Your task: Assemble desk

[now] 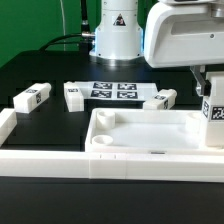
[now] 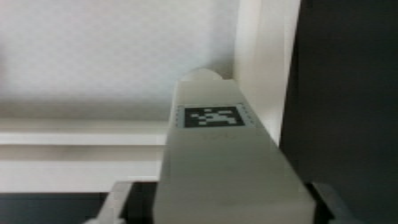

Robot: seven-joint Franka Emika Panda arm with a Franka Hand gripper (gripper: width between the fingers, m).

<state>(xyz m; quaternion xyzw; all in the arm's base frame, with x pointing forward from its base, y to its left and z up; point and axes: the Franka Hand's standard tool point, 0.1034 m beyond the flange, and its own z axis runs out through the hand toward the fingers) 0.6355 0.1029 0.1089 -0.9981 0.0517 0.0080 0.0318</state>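
Note:
The white rimmed tabletop lies rim-up at the front centre. My gripper is shut on a white square leg and holds it upright over the tabletop's corner at the exterior view's right. I cannot tell whether the leg's lower end touches the corner socket. In the wrist view the held leg with its tag runs out between my fingers, over the tabletop's rim. Three loose legs lie behind the tabletop: one at the left, one beside it, one further right.
The marker board lies flat behind the tabletop, between the loose legs. A long low white barrier wall runs along the front and up the left side. The robot's white base stands at the back.

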